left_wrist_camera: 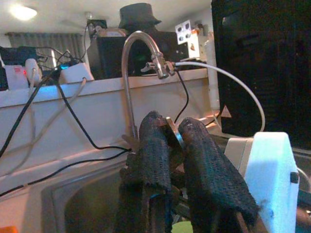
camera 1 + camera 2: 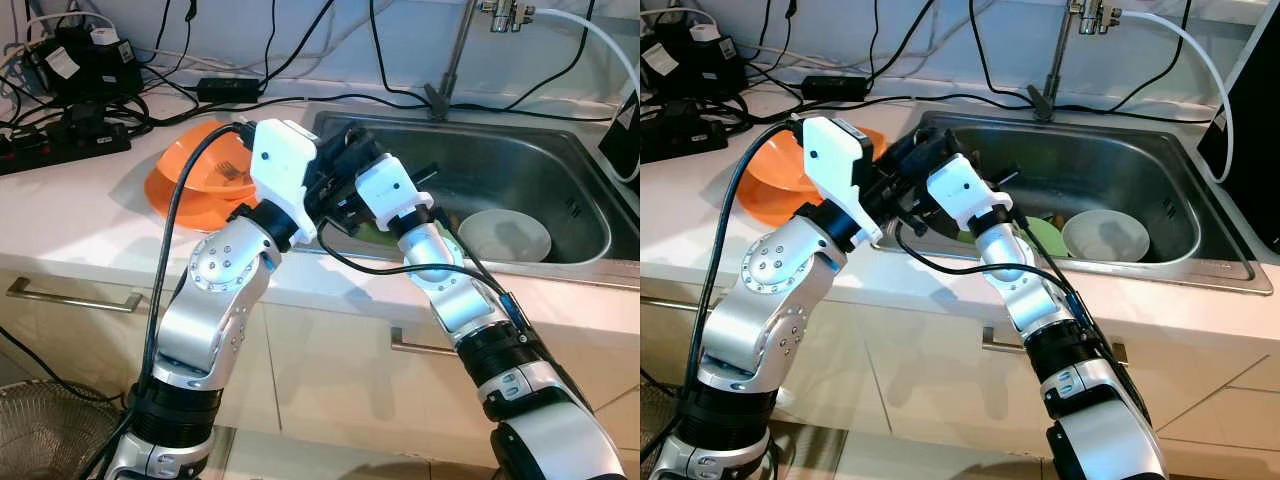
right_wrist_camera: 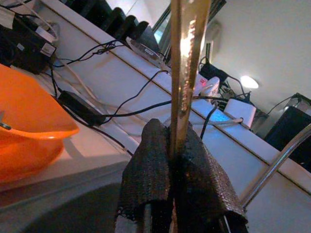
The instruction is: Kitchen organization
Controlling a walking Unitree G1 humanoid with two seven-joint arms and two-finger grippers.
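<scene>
The right gripper has its jaws closed on a thin, flat metal utensil that rises straight up from between the black fingers; which kind of utensil it is cannot be told. The left gripper meets it over the near left corner of the sink, and its jaws pinch a small metal edge between the two fingertips; whether that edge belongs to the same utensil cannot be told. In the head views both grippers crowd together just above the sink's front rim, the left wrist's white housing in front of them.

Inside the sink lie a white bowl towards the right and a green plate beside it, partly hidden behind the right arm. The tap stands at the back of the sink, with a white hose running off it.

On the bench left of the sink sits an orange bowl with a fork lying in it. Behind it, black cables, a power strip and a black adapter lie along the wall. Below the bench are pale cabinet fronts with metal handles, and a wire basket stands on the floor at the lower left.
</scene>
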